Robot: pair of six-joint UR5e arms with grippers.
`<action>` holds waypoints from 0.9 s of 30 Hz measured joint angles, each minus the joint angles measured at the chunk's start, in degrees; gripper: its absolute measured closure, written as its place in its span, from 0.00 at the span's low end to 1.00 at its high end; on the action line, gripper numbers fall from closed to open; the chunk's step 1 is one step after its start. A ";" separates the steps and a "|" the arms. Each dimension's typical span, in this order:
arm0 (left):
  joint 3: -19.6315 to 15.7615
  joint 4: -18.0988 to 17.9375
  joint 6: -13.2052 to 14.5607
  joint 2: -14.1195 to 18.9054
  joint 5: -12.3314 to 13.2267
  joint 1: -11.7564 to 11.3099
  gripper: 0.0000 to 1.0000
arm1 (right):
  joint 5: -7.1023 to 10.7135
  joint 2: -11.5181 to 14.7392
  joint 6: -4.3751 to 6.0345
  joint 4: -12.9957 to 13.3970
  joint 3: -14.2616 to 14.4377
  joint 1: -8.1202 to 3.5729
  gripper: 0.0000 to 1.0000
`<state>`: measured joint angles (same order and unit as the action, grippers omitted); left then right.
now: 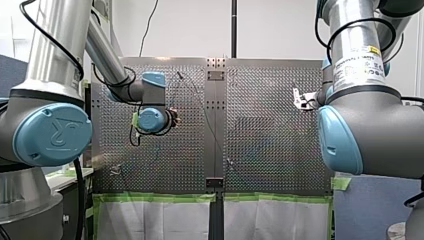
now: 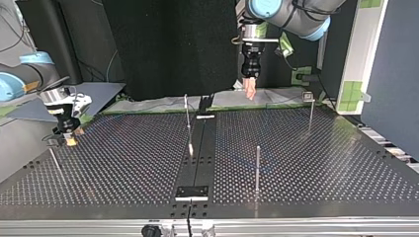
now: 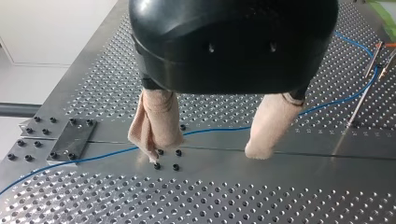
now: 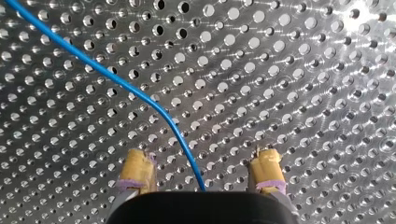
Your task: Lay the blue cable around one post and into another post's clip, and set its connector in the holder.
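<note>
Bending around the posts on the perforated table [image 3: 233, 196], the blue cable [image 3: 210, 131] is looking routed. By my judgement wrapping one post and pressing the line into another post's clip are done, so seating the connector is remaining. My left gripper [image 3: 205, 154] is hanging over the cable with its beige-wrapped fingers [image 3: 156, 123] spread wide and gripping nothing, and the line is passing below both of them. My right gripper [image 4: 201, 161] is likewise standing open, its yellow pads [image 4: 137, 172] straddling another stretch of cable without touching it. The left wrist view is showing what the others are not: the cable is curving on around a slim post [image 3: 359, 105] ahead of the gripper. The top view is adding the layout, with several upright posts [image 2: 258, 168] standing well apart and the two grippers far from each other, yet the cable is barely showing there. The connector and the holder are not showing clearly in any view.
</note>
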<state>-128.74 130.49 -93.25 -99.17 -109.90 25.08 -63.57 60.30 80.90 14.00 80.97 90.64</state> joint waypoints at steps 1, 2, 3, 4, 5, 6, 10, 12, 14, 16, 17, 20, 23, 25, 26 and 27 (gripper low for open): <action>0.00 -0.02 0.00 0.00 0.00 0.00 0.00 | -0.07 0.16 -0.09 -0.10 0.09 -0.01 0.00; 0.00 -0.03 0.00 0.00 0.00 0.00 0.00 | -0.14 0.35 -0.15 -0.18 0.18 -0.01 0.00; 0.00 -0.03 0.00 0.00 0.00 0.00 0.00 | -0.28 0.65 -0.21 -0.22 0.35 -0.02 0.00; 0.00 -0.04 0.00 0.00 0.00 -0.02 0.00 | -0.39 0.87 -0.23 -0.22 0.49 -0.03 0.00; 0.00 -0.05 0.00 0.00 0.00 -0.05 0.00 | -0.48 1.09 -0.24 -0.20 0.61 -0.02 0.00; 0.00 -0.05 0.00 0.00 0.00 -0.06 0.00 | -0.59 1.36 -0.25 -0.19 0.77 -0.02 0.00; -0.01 -0.08 -0.07 0.00 0.00 -0.15 0.00 | -0.77 1.80 -0.28 -0.05 1.29 -0.02 0.00; 0.00 -0.10 -0.15 0.00 0.00 -0.19 0.00 | -0.82 1.94 -0.29 0.09 1.55 -0.03 0.00; -0.01 -0.12 -0.22 0.00 0.10 -0.27 0.00 | -0.84 2.04 -0.34 0.14 1.76 -0.03 0.00; -0.01 -0.13 -0.28 0.00 0.39 -0.35 0.00 | -0.86 2.19 -0.44 0.19 2.05 -0.07 0.00; -0.01 -0.13 -0.30 0.00 0.50 -0.38 0.00 | -0.88 2.29 -0.48 0.24 2.23 -0.10 0.00; -0.01 -0.09 -0.38 0.00 0.71 -0.44 0.00 | -0.93 2.84 -0.53 0.49 2.93 -0.21 0.00; -0.01 -0.07 -0.42 0.00 0.77 -0.48 0.00 | -0.98 3.76 -0.46 1.01 3.83 -0.28 0.00; -0.01 -0.07 -0.45 0.00 0.78 -0.50 0.00 | -1.02 4.53 -0.27 1.55 4.56 -0.21 0.00; -0.01 -0.08 -0.50 0.00 0.78 -0.50 0.00 | -1.07 4.89 -0.16 1.77 4.91 -0.15 0.00; -0.01 -0.09 -0.56 0.00 0.78 -0.50 0.00 | -1.14 5.34 -0.04 2.07 5.42 -0.05 0.00</action>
<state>-128.75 130.40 -93.81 -99.17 -109.12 24.58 -64.70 65.64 80.86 16.07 86.38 90.59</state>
